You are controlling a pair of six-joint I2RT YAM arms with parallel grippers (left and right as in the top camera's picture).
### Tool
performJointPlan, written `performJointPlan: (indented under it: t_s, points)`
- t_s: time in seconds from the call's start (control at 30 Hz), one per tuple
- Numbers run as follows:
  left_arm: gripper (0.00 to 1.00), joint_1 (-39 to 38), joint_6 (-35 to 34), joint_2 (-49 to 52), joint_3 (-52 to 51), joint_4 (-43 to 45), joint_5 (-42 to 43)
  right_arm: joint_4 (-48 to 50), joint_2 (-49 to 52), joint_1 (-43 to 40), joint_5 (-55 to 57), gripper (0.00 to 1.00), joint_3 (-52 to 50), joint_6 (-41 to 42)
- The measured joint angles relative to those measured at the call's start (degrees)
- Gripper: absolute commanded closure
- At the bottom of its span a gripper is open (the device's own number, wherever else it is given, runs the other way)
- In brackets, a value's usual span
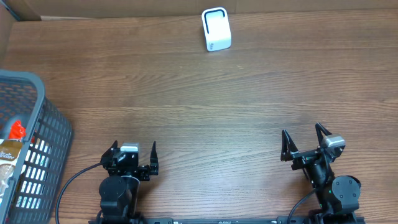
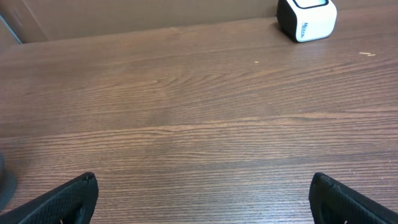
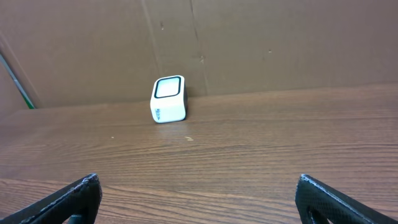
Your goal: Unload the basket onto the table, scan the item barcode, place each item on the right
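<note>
While the overhead view is taking in the whole wooden surface (image 1: pixel 186 93), the white scanner (image 1: pixel 216 28) is standing at its far edge, and everything else is sitting on the near side of that scanner. The grey basket (image 1: pixel 53 134) is resting well apart from the scanner, far to its left. It is holding a red item (image 1: pixel 17 129) and a brown packet (image 1: pixel 7 163), whose print is too small to make out. The left jaws are gaping wide with nothing between them, well short of the scanner and to its left. The basket with its items is lying further left again, apart from them. The right jaws are likewise standing fully open and empty, well short of the scanner and to its right, far from the basket.

Where the left wrist view is looking along the surface, two dark fingertips (image 2: pixel 71 196) are sitting at the bottom corners, spread wide over bare wood. The scanner (image 2: pixel 306 18) is standing far ahead, off to the right of the gap between them.

As the right wrist view is looking forward, its fingertips (image 3: pixel 71 199) are also spreading to the bottom corners, gripping nothing. The scanner (image 3: pixel 168 99) is standing well ahead, slightly left of the gap's middle, just in front of a brown cardboard wall (image 3: pixel 261 43).
</note>
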Motion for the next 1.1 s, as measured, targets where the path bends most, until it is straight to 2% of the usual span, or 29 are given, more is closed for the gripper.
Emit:
performJointPlan:
  t_s: [0.4, 0.8, 1.0, 1.1]
  points:
    - [0.00, 0.00, -0.02, 0.00, 0.00, 2.01, 0.26, -0.02, 0.00, 0.00, 0.00, 0.00, 0.00, 0.04]
    - [0.00, 0.00, -1.90, 0.02, 0.39, 3.04, 6.54, 3.04, 0.00, 0.00, -1.57, 0.00, 0.07, 0.04]
    - [0.00, 0.00, -3.61, 5.09, 6.93, 2.32, 8.83, -3.34, 1.81, 0.00, -3.87, 0.00, 5.18, 0.02]
    - [0.00, 0.00, -3.58, 11.52, 14.53, 0.24, 10.14, -8.70, 5.49, 0.00, -4.44, 0.00, 13.25, 0.04]
